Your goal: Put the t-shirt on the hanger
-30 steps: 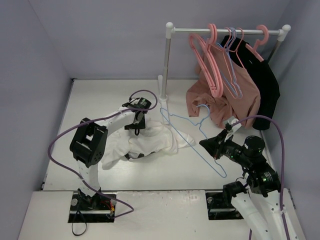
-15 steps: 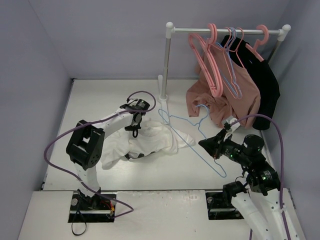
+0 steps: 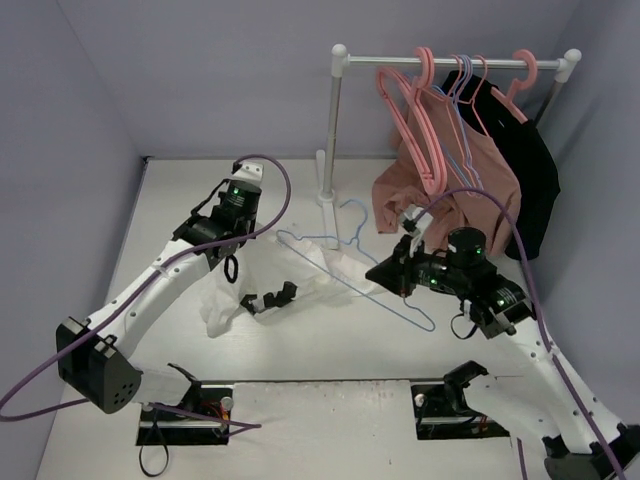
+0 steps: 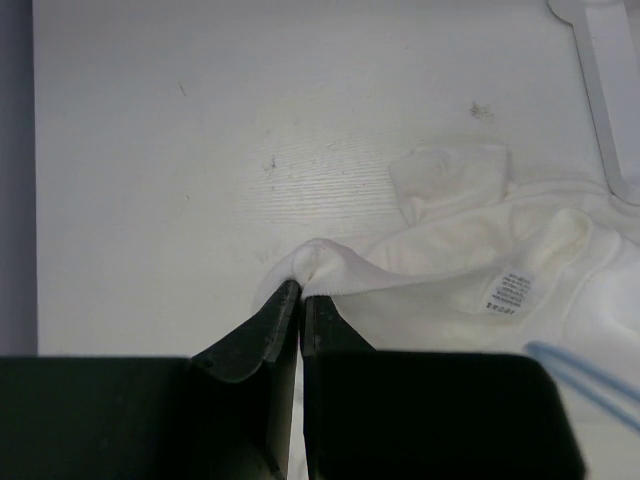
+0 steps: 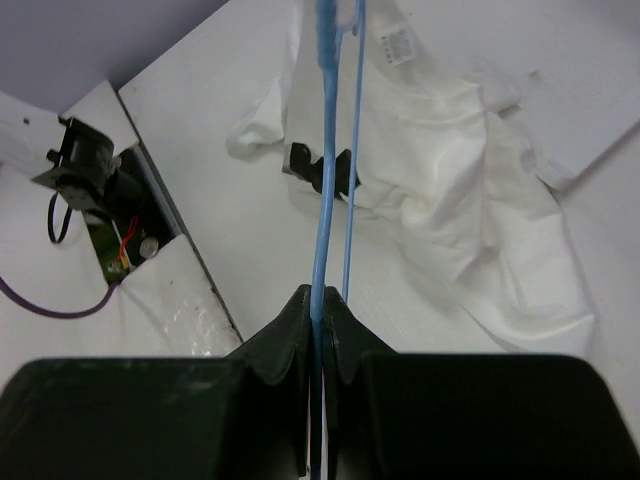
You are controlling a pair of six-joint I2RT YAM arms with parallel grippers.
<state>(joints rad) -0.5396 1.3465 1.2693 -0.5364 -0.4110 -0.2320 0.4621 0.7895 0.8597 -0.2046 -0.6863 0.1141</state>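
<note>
One white t-shirt [image 5: 425, 150], crumpled, slim light-blue wire hanger [image 5: 323, 150] across it

Non-task items, far right corner of the bench.
A white clothes rail [image 3: 455, 60] stands at the far edge of the white bench [image 3: 170, 185], running toward the right corner. Pink plastic hangers [image 3: 420, 130] hang from it. So do a dusty-pink top [image 3: 490, 195] and a black garment [image 3: 535, 180], nearest the right edge.

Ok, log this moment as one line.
left gripper: shut on t-shirt | right gripper: shut on hanger | t-shirt not yet on hanger
</note>
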